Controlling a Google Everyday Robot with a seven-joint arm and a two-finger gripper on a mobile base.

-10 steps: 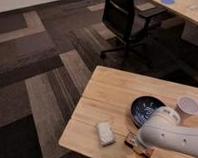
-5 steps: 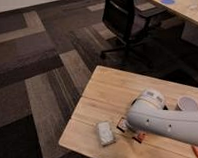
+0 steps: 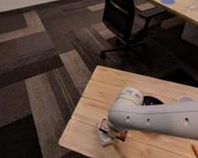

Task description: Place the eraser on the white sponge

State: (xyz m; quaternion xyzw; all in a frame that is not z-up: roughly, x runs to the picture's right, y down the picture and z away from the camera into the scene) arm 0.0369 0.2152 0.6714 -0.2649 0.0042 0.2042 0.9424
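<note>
Gripper (image 3: 111, 134), shut, is above the pale rectangular white sponge (image 3: 106, 138); the dark orange-banded eraser (image 3: 123, 136) held in its jaws, bulky white arm (image 3: 160, 120) covering a dark round bowl (image 3: 152, 100) beyond, on the light wooden table (image 3: 89, 119).

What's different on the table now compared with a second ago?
The arm has swung left across the wooden table, bringing the gripper over the white sponge. The eraser now is above the sponge, still held in the gripper. The arm now covers most of the dark bowl. The sponge, the table and the office chair stayed where they were.
</note>
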